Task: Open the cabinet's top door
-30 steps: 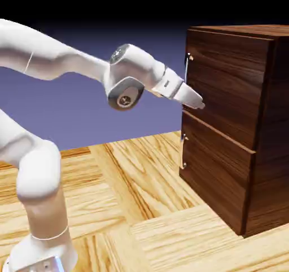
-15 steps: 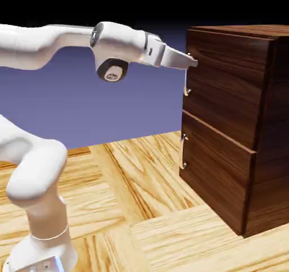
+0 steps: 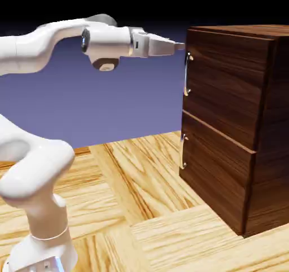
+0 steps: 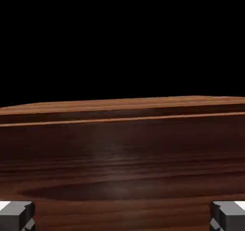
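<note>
Background: I see a wooden floor point(image 3: 147, 209) under a plain blue-violet wall.
Gripper point(image 3: 179, 46): fingers point(image 4: 16, 214) far apart, holding nothing, at the upper front edge of the cabinet point(image 3: 237, 124).
Hidden: from the hand I see only wood, no handle.
Top door point(image 3: 223, 84): closed, facing left; its handle point(image 3: 187, 73) stands vertical.

The white robot arm's two-finger gripper point(image 3: 179, 46) reaches level toward the upper left corner of the large dark brown wooden cabinet point(image 3: 265, 130), just above the top door's point(image 3: 223, 93) slim silver handle point(image 3: 187, 73). Both doors look closed.
</note>
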